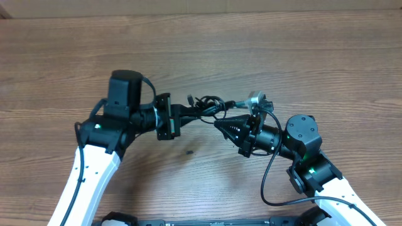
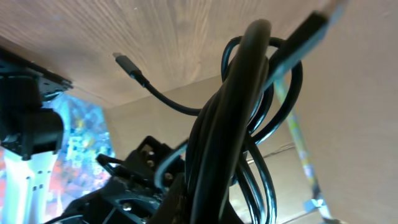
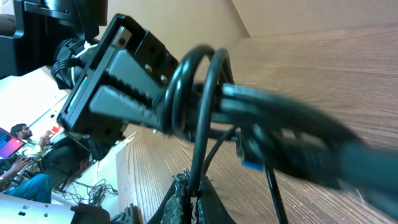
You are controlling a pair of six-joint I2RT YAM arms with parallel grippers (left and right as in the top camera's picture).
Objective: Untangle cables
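Cables [image 1: 210,105] bunched over mid-bench: left end effector [image 1: 187,113] clamped on them, right end effector [image 1: 218,124] pinching a strand. Separating step; next, ease apart gently.

Looped black cables [image 2: 217,143] up close, one plug end [image 2: 127,64] against wooden table [image 2: 155,31]

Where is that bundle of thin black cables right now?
In the overhead view the cables sit near the middle of the table, strung between the left hand and the right hand, both closed on them.
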